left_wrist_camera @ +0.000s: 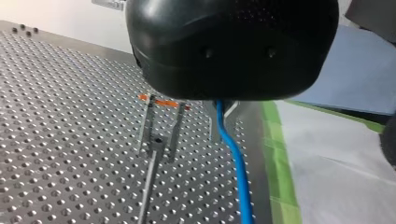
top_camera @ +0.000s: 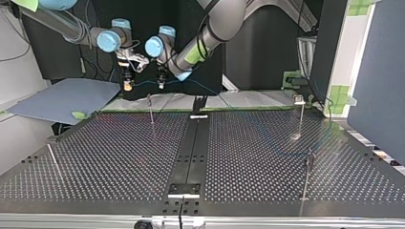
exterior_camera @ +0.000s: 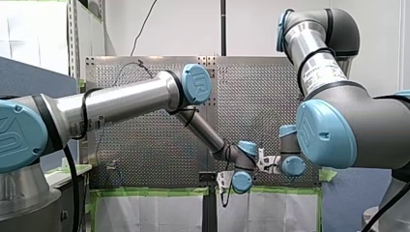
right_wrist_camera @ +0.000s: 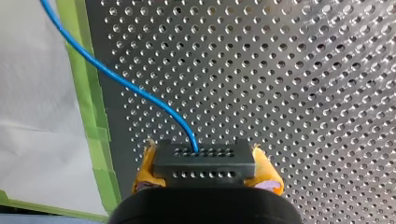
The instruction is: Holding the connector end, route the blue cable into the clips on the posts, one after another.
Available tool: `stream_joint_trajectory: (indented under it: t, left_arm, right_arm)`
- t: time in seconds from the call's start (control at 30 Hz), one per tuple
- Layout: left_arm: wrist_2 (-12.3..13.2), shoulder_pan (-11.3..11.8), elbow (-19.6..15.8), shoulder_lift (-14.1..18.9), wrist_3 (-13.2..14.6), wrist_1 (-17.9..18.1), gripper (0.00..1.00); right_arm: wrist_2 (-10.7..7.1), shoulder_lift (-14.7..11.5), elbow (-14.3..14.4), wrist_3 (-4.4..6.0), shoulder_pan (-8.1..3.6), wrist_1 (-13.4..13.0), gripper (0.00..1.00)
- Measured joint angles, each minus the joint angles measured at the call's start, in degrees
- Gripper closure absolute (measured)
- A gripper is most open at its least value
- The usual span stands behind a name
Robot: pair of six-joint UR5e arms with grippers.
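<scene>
While the right gripper (right_wrist_camera: 207,167) has its yellow pads clamped on the black connector (right_wrist_camera: 205,161), the blue cable (right_wrist_camera: 116,77) leaves the block's face ahead of it, curving off past the perforated table (right_wrist_camera: 303,93). The left gripper (left_wrist_camera: 224,120) pinches the cable narrowly further along. Both hang at the top view's upper left; the span between them runs nine-to-three (faint there). Risk: excess tension could drag the connector from the pads, or the line could slip beside the nearest clip post (top_camera: 151,112), at eleven o'clock.

perforated table (right_wrist_camera: 303,70) | green tape (right_wrist_camera: 91,102) edging it | white sheet (right_wrist_camera: 37,130) beside | blue board (top_camera: 67,98)
</scene>
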Motion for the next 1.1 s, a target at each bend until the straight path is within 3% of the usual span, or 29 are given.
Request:
stream_joint_trajectory:
  t: [0.2, 0.57, 0.93, 1.1]
  left_arm:
    - [1.1, 0.1, 1.1, 0.0, -1.7, 0.0, 1.00]
    - [1.7, 0.5, 1.2, 0.0, -3.0, 0.1, 1.00]
    - [2.1, 0.8, 2.8, -0.1, -3.8, 0.9, 1.00]
    - [2.3, 1.1, 4.6, -0.2, -4.1, 0.8, 1.00]
  right_arm:
    - [-2.05, 0.1, -0.6, 0.42, -1.11, -0.2, 1.00]
    - [-7.41, 0.4, -2.1, 1.44, -3.38, -0.1, 1.00]
    - [-8.38, 4.5, -5.0, 1.03, -4.43, 1.9, 1.00]
    - [-8.59, 4.9, -5.9, 0.68, -4.94, 2.8, 1.00]
